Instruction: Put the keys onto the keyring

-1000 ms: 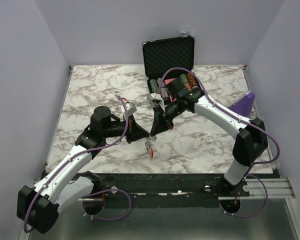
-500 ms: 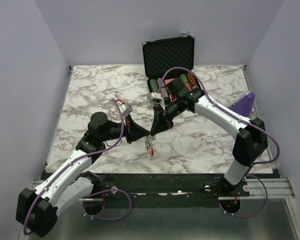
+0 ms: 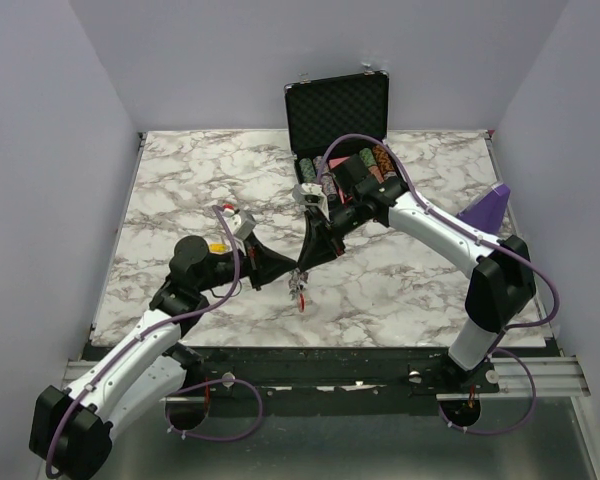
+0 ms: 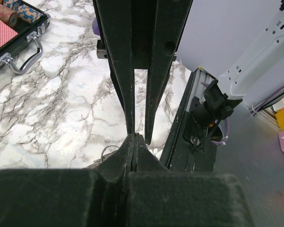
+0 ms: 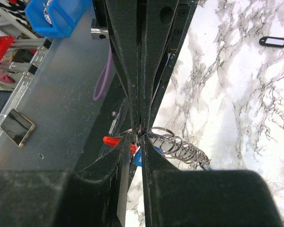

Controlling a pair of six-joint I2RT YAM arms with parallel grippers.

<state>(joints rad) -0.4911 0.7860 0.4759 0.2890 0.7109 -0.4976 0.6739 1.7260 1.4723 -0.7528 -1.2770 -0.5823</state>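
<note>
My right gripper (image 3: 304,264) is shut on the keyring (image 5: 114,142) at mid-table. In the right wrist view its red part, a blue key tag (image 5: 138,157) and several silver split rings (image 5: 180,146) hang at the fingertips. In the top view the bundle (image 3: 299,292) dangles just below the tip. My left gripper (image 3: 286,272) is shut, tip to tip against the right gripper. A small metal ring (image 4: 109,150) shows beside its fingers. I cannot tell whether it is pinched. Another key with a dark-framed tag (image 5: 277,41) lies on the marble.
An open black case (image 3: 337,120) with poker chips stands at the back; its handle also shows in the left wrist view (image 4: 22,60). A purple object (image 3: 485,208) sits at the right edge. The table's black front rail (image 3: 320,362) is close below the grippers.
The left arm's elbow and wrist have swung left and toward the front edge, while its fingertips stay by the right gripper's tip. The right arm and the keyring have barely moved.
</note>
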